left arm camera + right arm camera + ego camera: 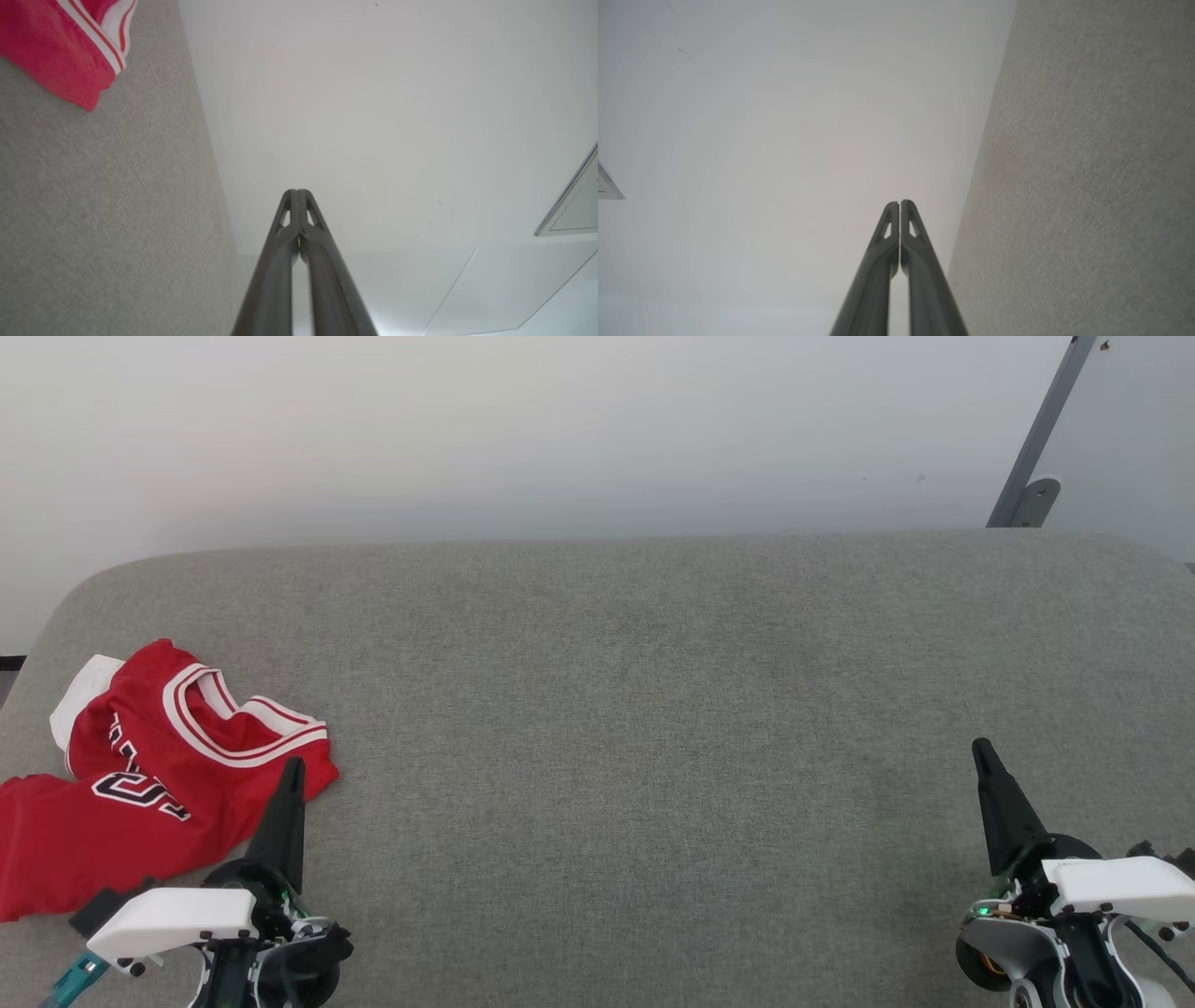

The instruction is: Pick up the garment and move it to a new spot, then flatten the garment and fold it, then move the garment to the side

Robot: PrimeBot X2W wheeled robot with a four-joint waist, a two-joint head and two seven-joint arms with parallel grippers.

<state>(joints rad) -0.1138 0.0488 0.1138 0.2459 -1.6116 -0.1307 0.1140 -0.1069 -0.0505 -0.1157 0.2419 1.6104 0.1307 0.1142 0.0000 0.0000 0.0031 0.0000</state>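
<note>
Clenched and empty, our left tool (295, 765) hovers at the right edge of the crumpled red jersey (140, 784) on the tabletop (653, 709); our right tool (980, 749), clenched too, is well apart. We should open wide, then pinch fabric.

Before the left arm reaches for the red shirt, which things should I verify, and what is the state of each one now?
1. The left tool open for a grasp: not ok, its fingers are pressed together.
2. The left tool free of load: ok, nothing is between its fingers.
3. The shirt within reach: ok, it lies crumpled on the grey surface beside the left tool.
4. The right tool out of the way: ok, it is shut and far from the shirt.
5. The whole shirt in sight: not ok, it runs past the head view's left edge.
6. The shirt snagged underneath: cannot tell.
</note>
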